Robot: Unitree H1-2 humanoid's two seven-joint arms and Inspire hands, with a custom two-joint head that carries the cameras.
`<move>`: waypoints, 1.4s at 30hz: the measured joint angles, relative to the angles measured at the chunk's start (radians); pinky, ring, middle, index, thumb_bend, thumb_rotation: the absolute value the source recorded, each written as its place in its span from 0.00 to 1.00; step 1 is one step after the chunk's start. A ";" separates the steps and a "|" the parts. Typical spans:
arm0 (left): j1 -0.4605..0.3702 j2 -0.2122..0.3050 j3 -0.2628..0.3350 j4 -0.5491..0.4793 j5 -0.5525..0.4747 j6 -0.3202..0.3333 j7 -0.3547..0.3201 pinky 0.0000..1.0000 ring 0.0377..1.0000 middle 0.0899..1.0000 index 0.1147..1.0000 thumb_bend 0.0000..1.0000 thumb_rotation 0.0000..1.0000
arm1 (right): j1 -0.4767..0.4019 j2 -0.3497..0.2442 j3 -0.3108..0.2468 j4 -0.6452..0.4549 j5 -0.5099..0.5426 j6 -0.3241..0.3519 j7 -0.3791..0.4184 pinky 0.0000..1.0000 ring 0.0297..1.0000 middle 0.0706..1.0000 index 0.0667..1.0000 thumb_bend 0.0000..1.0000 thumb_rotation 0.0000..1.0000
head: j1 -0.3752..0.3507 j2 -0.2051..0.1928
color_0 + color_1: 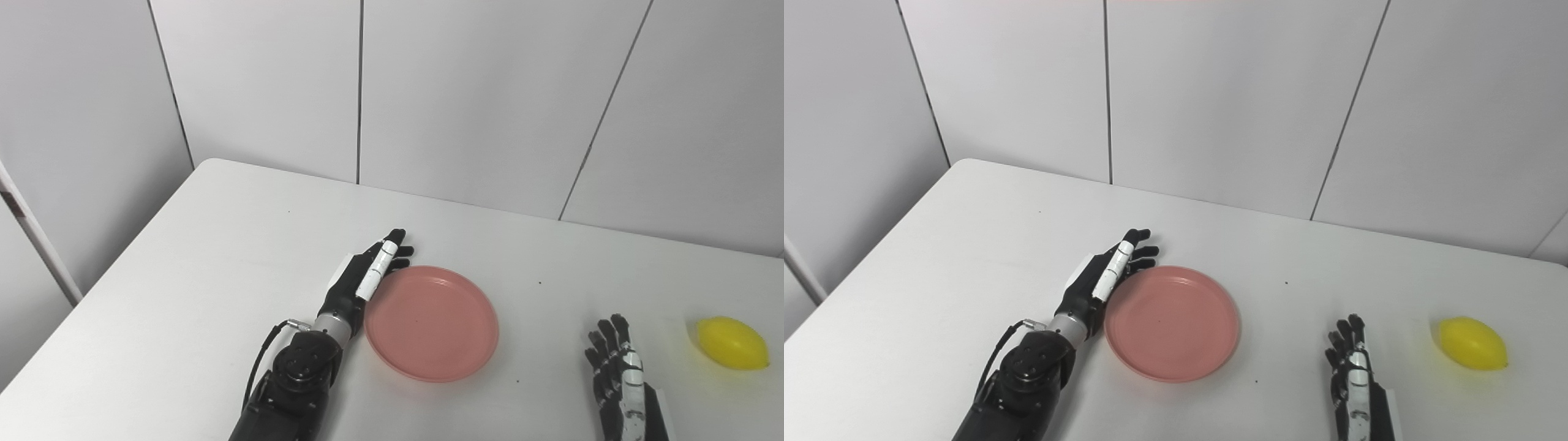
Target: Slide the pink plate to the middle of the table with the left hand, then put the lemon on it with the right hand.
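I am resting the left hand point(367, 275), fingers straight and holding nothing, beside the pink plate point(432, 323) mid-table; it may slip off. The right hand point(618, 373) is waiting open beside the lemon point(733, 343) near the right edge.

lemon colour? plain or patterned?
The lemon is plain bright yellow, no pattern. It shows best in the left eye view.

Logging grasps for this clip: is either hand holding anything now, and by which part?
Nothing is held. The left hand lies edge-on beside the pink plate's left rim, fingers straight; the right hand rests open, apart from the lemon.
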 measured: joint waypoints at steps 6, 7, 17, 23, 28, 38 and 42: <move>0.008 -0.025 -0.002 0.004 -0.006 0.000 0.001 0.87 0.84 0.84 0.88 0.70 1.00 | 0.000 0.014 0.010 0.001 -0.015 0.000 -0.014 1.00 0.96 0.95 0.98 0.72 1.00 | -0.026 0.006; 0.009 -0.031 0.000 0.005 -0.010 0.000 0.001 0.88 0.85 0.84 0.89 0.71 1.00 | 0.000 0.017 0.012 0.001 -0.018 0.000 -0.018 1.00 0.96 0.95 0.98 0.72 1.00 | -0.034 0.009; 0.008 -0.045 0.010 0.016 -0.058 0.000 0.005 0.92 0.88 0.88 0.93 0.70 1.00 | 0.000 0.043 0.039 0.001 -0.049 0.000 -0.040 1.00 0.97 0.95 0.97 0.73 1.00 | -0.115 0.025; 0.007 -0.046 0.013 0.018 -0.090 0.000 0.016 0.94 0.88 0.88 0.92 0.70 1.00 | -0.001 0.062 0.052 0.004 -0.070 0.000 -0.063 1.00 0.97 0.95 0.96 0.75 1.00 | -0.161 0.026; 0.007 -0.044 0.015 0.018 -0.118 0.000 0.023 0.92 0.88 0.88 0.92 0.70 1.00 | -0.004 0.074 0.060 0.008 -0.083 0.000 -0.071 1.00 0.97 0.95 0.97 0.74 1.00 | -0.160 0.028; 0.000 -0.035 0.020 0.028 -0.140 0.000 0.030 0.88 0.88 0.87 0.91 0.72 1.00 | -0.007 0.077 0.061 0.012 -0.086 0.000 -0.080 1.00 0.97 0.94 0.97 0.74 1.00 | -0.160 0.026; -0.006 -0.035 0.020 0.038 -0.146 0.000 0.030 0.87 0.88 0.88 0.92 0.71 1.00 | -0.010 0.077 0.059 0.014 -0.083 0.000 -0.080 1.00 0.95 0.93 0.96 0.76 0.94 | -0.170 0.017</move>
